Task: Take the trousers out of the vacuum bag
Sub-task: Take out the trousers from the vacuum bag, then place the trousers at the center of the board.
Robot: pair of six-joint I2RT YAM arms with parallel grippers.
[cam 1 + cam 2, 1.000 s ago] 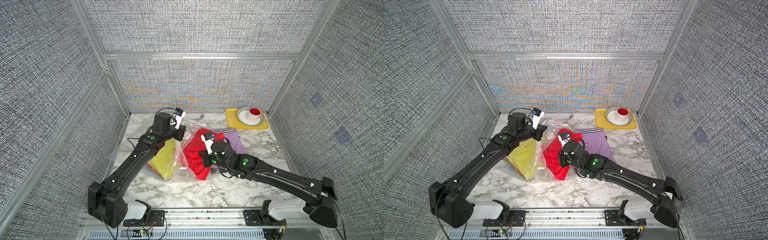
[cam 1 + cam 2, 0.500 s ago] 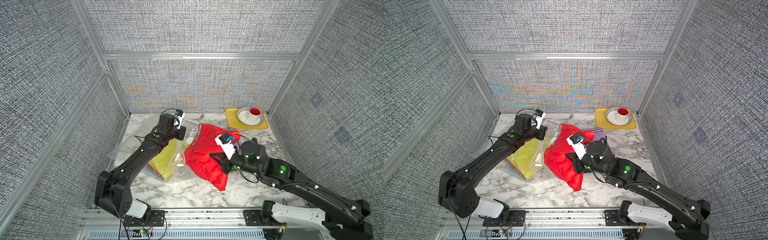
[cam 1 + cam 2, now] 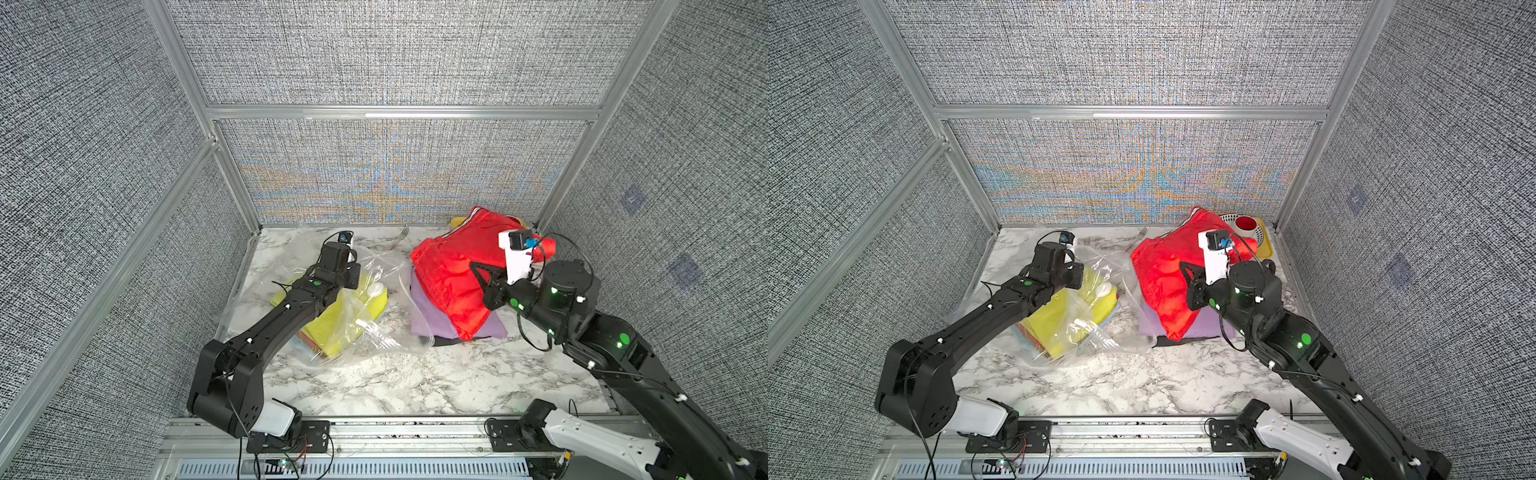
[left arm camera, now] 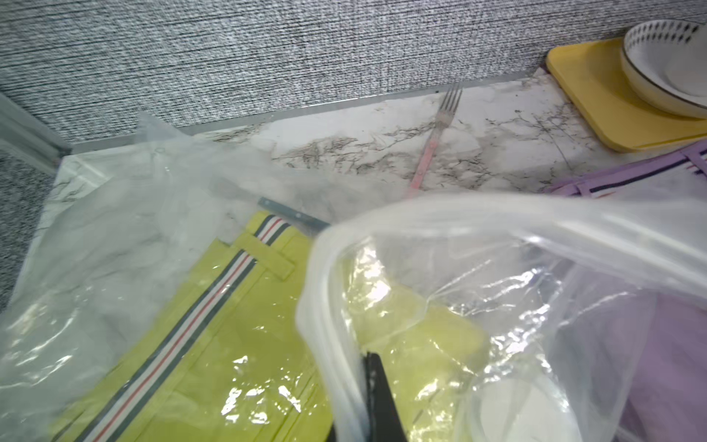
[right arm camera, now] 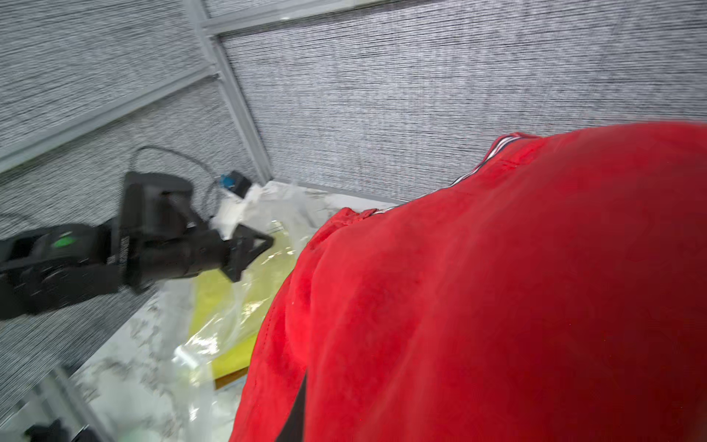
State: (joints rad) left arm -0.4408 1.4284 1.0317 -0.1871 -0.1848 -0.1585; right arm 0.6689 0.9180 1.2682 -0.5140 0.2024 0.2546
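Trousers (image 3: 451, 274), red, now outside vacuum bag (image 3: 374, 332).

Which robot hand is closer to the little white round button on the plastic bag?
Left. The left gripper pinches the vacuum bag right beside the valve; the right gripper is farther off, holding the red trousers.

Vacuum bag (image 4: 478, 245): clear, crinkled, its thick rim arching over my fingers (image 4: 378, 394), which are pinched together on a fold of it. White round valve (image 4: 524, 413) on its film.
Under the film: yellow trousers (image 4: 214, 344), striped waistband.
Beside them, partly behind the film: lilac trousers (image 4: 673, 344).
On the marble bench (image 4: 344, 141) beyond: pink fork (image 4: 432, 149); yellow tray (image 4: 597, 103) bearing a white bowl (image 4: 658, 72).
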